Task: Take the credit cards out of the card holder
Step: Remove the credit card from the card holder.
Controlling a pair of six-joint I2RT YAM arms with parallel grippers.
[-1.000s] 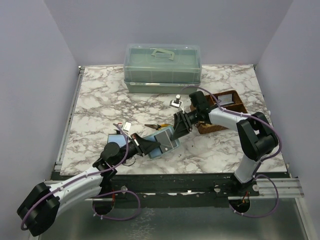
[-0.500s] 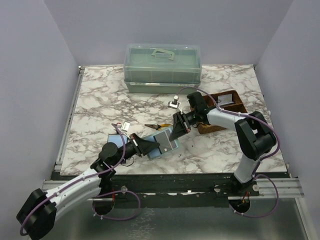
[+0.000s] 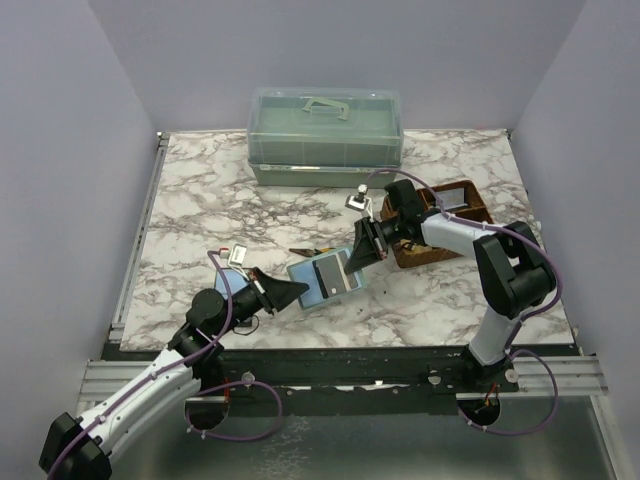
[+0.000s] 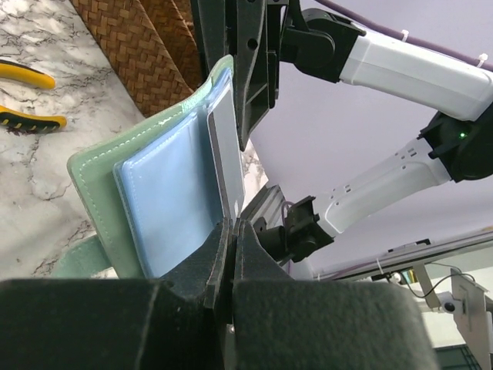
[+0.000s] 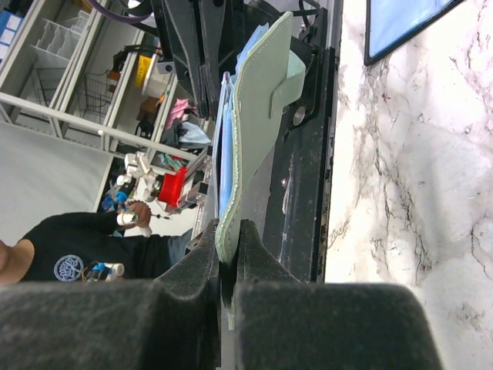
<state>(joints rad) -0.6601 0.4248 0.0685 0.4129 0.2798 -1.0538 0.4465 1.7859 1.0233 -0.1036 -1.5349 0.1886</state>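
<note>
- Card holder [image 3: 322, 278]: open, held by the right gripper over the marble table [image 3: 200, 210], with a grey card [image 4: 226, 146] in its pocket.
- Left gripper [image 3: 292, 292]: closed and empty, in front of the holder's inner face.
- Right gripper [image 3: 358, 252]: clamped on its far-right edge.
- Room: lilac walls; clear lidded box [image 3: 325, 135] at the table's back.

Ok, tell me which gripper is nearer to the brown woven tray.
Right. The right gripper pinches the card holder at the edge close to the brown woven tray; the left gripper is closed and empty by the opposite edge, farther from the tray.
</note>
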